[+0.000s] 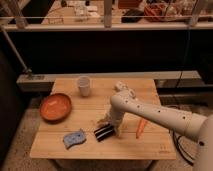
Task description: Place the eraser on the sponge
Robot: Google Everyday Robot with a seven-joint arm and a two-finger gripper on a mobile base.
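Bench (142,147): light wood, carrying everything below.
Gripper (110,125): at the end of a white arm (155,115), low over the middle of the bench, at the right end of the eraser; it stands wide open; whether it has hold of anything cannot be told.
Eraser (102,133): black with pale stripes, on the bench just right of the sponge, not on it.
Sponge (74,138): light blue, wavy-edged, flat near the front left.
Bowl (45,102): orange, at the left, behind the sponge.
Cup (84,85): white, upright, towards the back.
Carrot (141,128): orange, right of the gripper.
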